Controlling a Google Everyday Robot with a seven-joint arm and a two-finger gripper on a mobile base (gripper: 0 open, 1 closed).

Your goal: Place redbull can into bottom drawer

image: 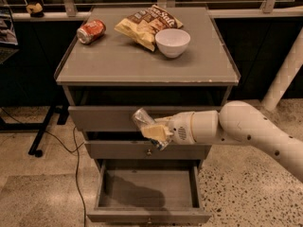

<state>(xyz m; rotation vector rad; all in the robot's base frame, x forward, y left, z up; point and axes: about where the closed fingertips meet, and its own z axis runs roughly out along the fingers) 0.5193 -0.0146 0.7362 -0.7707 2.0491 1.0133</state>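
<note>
- The claw [155, 132] sits at the middle of the frame, in front of the cabinet's upper drawer fronts, and it is pinching the redbull can [143, 119] between its pale fingers.
- The redbull can is off every surface. It is held tilted, with its shiny round end toward the upper left and its middle part hidden in the grip. The slant looks like it comes from a side-on grasp, since the arm [246, 126] reaches in from the right edge of the frame.
- The bottom drawer [149, 189] is pulled out at the lower centre, and its bare floor shows nothing inside. It appears to have been left open to receive the can. The claw hangs above it, over the drawer's back part rather than its front.
- The middle drawer [118, 150] is closed, and the top drawer [102, 118] stands slightly proud of it. The can is level with these two fronts, so I judge it must come down past the middle one and perhaps out toward the viewer before it can be let go.
- The likely hazard is the tilted can catching the middle drawer's front or knob on the way down. It could also roll once released, being slim and round.
- On the counter [142, 67] in the upper part of the frame lie a red soda can [91, 31] on its side at the left, a chip bag [144, 25] in the centre and a white bowl [173, 42] just right of the bag. All are well apart from the claw and play no part in this step.
</note>
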